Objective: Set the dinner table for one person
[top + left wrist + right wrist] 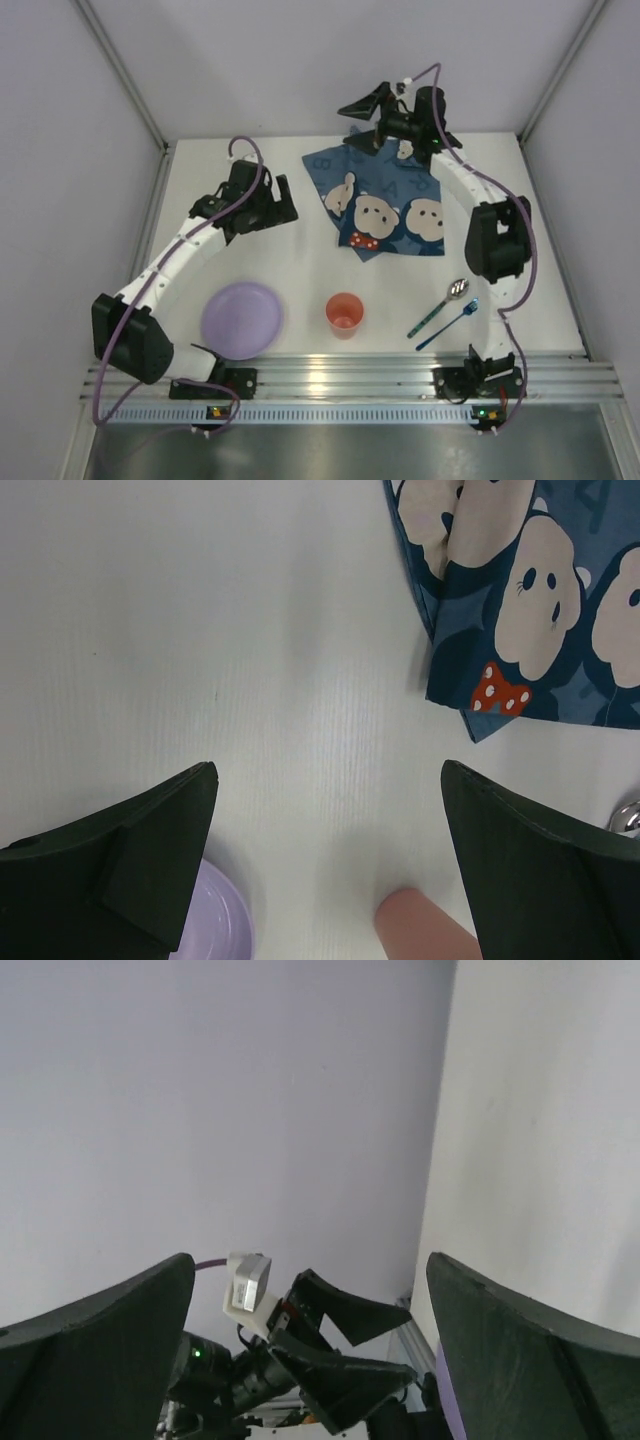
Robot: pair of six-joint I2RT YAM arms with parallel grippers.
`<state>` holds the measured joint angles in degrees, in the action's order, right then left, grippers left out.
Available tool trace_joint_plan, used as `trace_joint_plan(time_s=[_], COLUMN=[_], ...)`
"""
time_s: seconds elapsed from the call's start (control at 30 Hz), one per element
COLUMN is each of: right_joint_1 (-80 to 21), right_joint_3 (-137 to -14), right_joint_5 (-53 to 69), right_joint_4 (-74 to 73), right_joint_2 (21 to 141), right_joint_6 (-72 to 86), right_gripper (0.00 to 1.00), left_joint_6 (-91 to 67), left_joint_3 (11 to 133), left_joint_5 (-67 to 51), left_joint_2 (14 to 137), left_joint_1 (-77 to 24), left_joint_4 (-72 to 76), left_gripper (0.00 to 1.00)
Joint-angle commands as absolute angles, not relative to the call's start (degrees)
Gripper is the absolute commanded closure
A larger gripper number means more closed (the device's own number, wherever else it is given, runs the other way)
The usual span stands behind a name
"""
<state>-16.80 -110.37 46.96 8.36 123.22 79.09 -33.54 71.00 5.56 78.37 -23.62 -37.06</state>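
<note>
Top view first: the white table point(290, 265) fills the booth floor, its ribbed rail along the near edge. On it are a blue mouse-print placemat point(390, 205) at the far middle, a lilac plate point(241, 319) near left and an orange cup point(343, 314) just beside it. A spoon point(436, 310) and a blue fork point(444, 327) lie side by side near right. The left tool point(283, 205) hovers left of the placemat; the right tool point(358, 122) hangs over the placemat's far corner.

Left wrist view: fingers spread wide, nothing between them, bare table below, placemat corner upper right.

Right wrist view: fingers wide apart too, gripping nothing, facing pale walls.
</note>
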Motion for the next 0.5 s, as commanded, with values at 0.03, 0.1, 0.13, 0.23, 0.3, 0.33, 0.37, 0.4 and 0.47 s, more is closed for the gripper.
trace_joint_plan(time_s=[0.03, 0.1, 0.13, 0.23, 0.3, 0.33, 0.37, 0.4, 0.47], right_joint_1=[-8.1, -4.16, -2.91, 2.27, 4.48, 4.92, 5.53, 5.54, 5.45], right_joint_3=[-98.12, -95.46, -92.84, -88.35, -85.01, -83.69, -82.19, -80.61, -75.25], right_joint_5=[47.56, 45.8, 44.14, 39.49, 34.92, 33.5, 32.18, 31.47, 30.41], right_joint_4=[0.21, -11.79, -15.17, -27.04, -33.73, -35.4, -37.42, -37.88, -38.41], right_joint_2=[109.71, 104.69, 103.29, 98.18, 95.02, 93.88, 91.78, 90.63, 87.47], right_joint_6=[64.81, 54.56, 51.53, 41.33, 36.07, 34.9, 34.28, 33.41, 33.14], right_gripper=[0.0, 0.0, 0.0, 0.0, 0.0, 0.0, 0.0, 0.0, 0.0], left_joint_6=[-33.74, -34.8, -34.98, -36.03, -37.17, -37.61, -37.97, -38.84, -39.72], left_joint_3=[72.95, 73.3, 73.91, 76.71, 80.22, 81.46, 82.61, 83.92, 87.53], left_joint_5=[1.94, 0.53, 0.27, -1.58, -2.28, -2.72, -3.42, -4.3, -4.66], left_joint_2=[83.75, 87.44, 88.58, 94.03, 99.04, 101.05, 102.81, 106.31, 109.41], left_joint_1=[-24.87, -25.05, -25.14, -25.14, -25.14, -25.14, -25.14, -25.14, -25.22], left_joint_4=[-32.61, -30.51, -29.63, -27.08, -26.28, -25.58, -24.97, -24.53, -23.47], left_gripper=[0.02, 0.02, 0.02, 0.03, 0.03, 0.03, 0.04, 0.04, 0.06])
